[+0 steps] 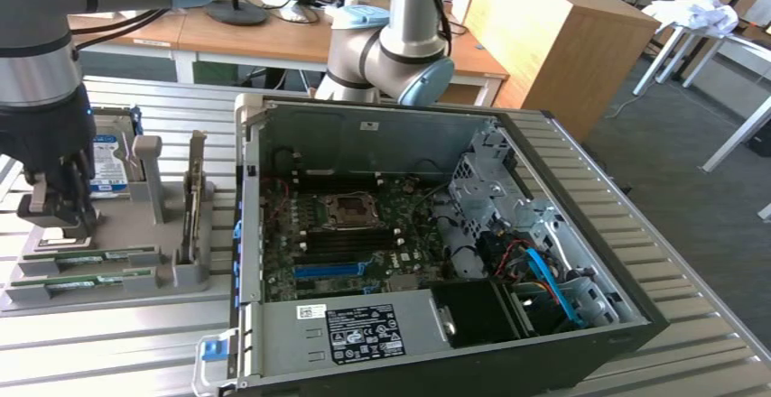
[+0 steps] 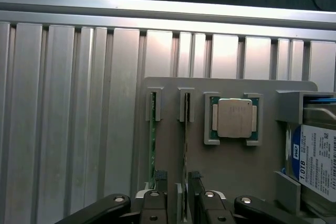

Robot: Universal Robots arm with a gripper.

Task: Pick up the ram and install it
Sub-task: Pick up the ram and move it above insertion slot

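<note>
ram [image 1: 90, 279]: we see green, white label
processor [image 2: 234, 118]: we see silver, green border
hard drive [image 2: 315, 163]: we see blue-and-white label

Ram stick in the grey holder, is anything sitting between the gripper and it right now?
Nothing visible does. The open gripper hangs right over the ram, which stands on edge in the grey holder, with no object between them. A second stick, the processor chip and the hard drive sit to the sides.

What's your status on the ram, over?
Gripper open, low over the grey holder. Ram on edge in its slot, not gripped; second stick alongside. Nothing blocking.
</note>
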